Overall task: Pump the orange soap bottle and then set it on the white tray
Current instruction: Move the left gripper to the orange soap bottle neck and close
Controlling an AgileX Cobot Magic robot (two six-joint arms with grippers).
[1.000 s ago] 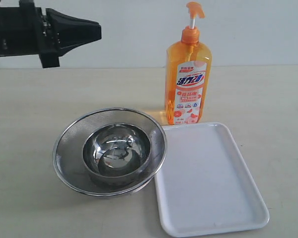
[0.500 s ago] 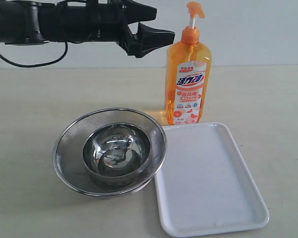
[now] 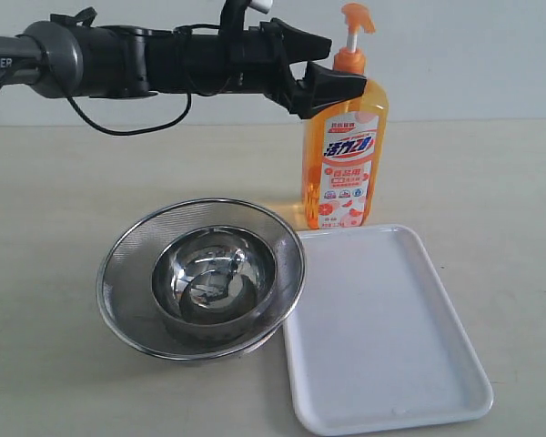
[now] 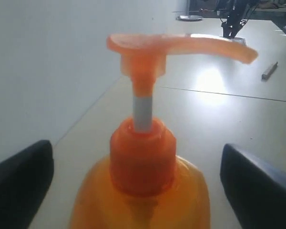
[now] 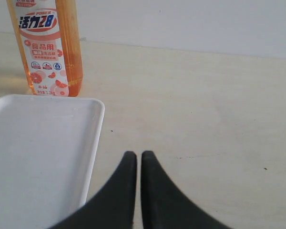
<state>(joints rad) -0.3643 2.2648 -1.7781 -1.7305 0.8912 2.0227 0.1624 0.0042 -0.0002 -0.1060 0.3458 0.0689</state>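
The orange soap bottle [image 3: 344, 146] stands upright on the table just behind the white tray [image 3: 382, 328]. Its pump head [image 3: 358, 16] is raised on the white stem. My left gripper [image 3: 332, 66] reaches in from the left at the height of the bottle's neck, open. In the left wrist view its black fingers [image 4: 257, 186] stand wide apart on either side of the bottle's orange collar [image 4: 142, 157], with gaps on both sides. My right gripper [image 5: 138, 155] is shut and empty, low over the table beside the tray [image 5: 38, 152], with the bottle's label [image 5: 44, 52] ahead of it.
A round steel mesh strainer [image 3: 200, 278] with a steel bowl inside sits left of the tray, touching its edge. A pale wall runs behind the table. The left arm [image 3: 118, 59] stretches across the upper left, above the strainer.
The left arm has swept rightward across the scene, from the far left to the bottle's neck. The bottle, tray and strainer have not moved.
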